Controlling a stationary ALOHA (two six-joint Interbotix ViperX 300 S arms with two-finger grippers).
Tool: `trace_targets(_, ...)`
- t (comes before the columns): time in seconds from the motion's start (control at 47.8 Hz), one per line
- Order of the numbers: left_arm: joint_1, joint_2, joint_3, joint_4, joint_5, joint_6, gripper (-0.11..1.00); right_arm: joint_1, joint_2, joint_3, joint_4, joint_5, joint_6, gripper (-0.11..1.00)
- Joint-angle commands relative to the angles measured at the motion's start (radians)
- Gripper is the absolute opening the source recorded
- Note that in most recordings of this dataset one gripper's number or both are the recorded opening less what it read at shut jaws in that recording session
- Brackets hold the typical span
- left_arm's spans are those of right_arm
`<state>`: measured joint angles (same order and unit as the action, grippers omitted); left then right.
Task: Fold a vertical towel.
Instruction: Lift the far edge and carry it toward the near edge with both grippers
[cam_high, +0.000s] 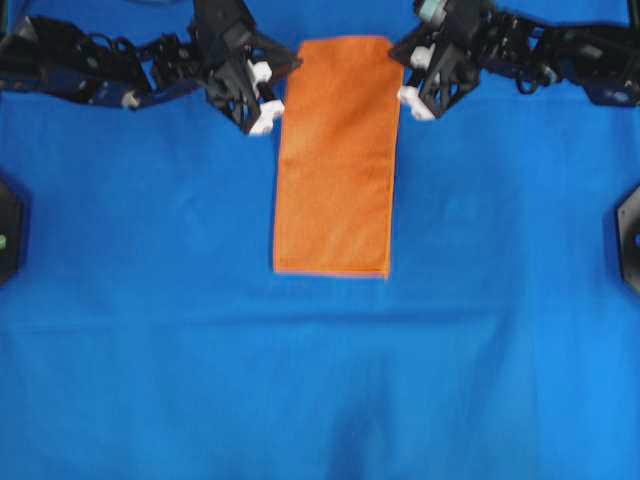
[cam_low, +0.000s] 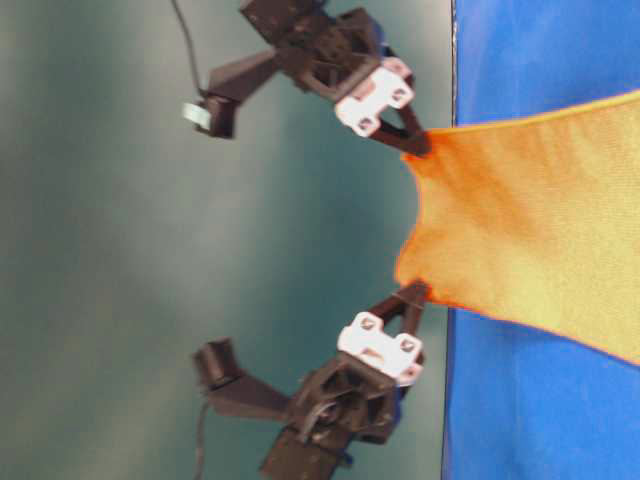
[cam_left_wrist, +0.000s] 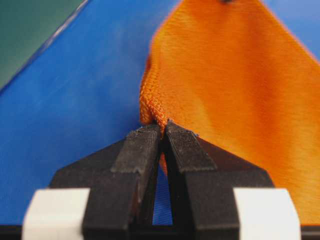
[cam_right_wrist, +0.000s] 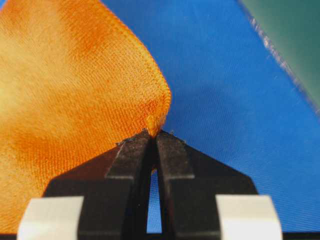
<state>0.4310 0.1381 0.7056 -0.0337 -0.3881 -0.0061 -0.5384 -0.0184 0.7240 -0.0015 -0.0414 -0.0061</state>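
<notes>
The orange towel (cam_high: 338, 160) is a long rectangle running away from me on the blue cloth. Its far end is raised off the cloth, as the table-level view (cam_low: 530, 230) shows. My left gripper (cam_high: 297, 62) is shut on the towel's far left corner. In the left wrist view the gripper (cam_left_wrist: 163, 125) pinches the stitched edge of the towel (cam_left_wrist: 230, 75). My right gripper (cam_high: 394, 56) is shut on the far right corner. In the right wrist view the gripper (cam_right_wrist: 152, 134) pinches the corner tip of the towel (cam_right_wrist: 75, 100). The near end lies flat.
The blue cloth backdrop (cam_high: 320, 380) covers the table, with soft creases near the front. Its far edge meets a green surface (cam_left_wrist: 30, 30) just behind the grippers. Black fixtures sit at the left edge (cam_high: 8, 232) and right edge (cam_high: 630, 238).
</notes>
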Motion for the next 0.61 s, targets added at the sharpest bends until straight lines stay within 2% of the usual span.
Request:
trace_targets(0.0,-0.025,-0.071,0.006,0.0,0.003,0.002,0.02,0.02,-0.066,-0.003,-0.014,0.025,-0.002,0.02)
trace_targets(0.209,-0.095,-0.147,0.064,0.0,0.005,0.002,0.02,0.083,-0.144,0.034,-0.023,0.071,-0.002,0.02)
trace_targets(0.586,-0.256,-0.201,0.166,0.0,0.006,0.003,0.02,0.291,-0.192,0.112,-0.012,0.075,0.023,0.02)
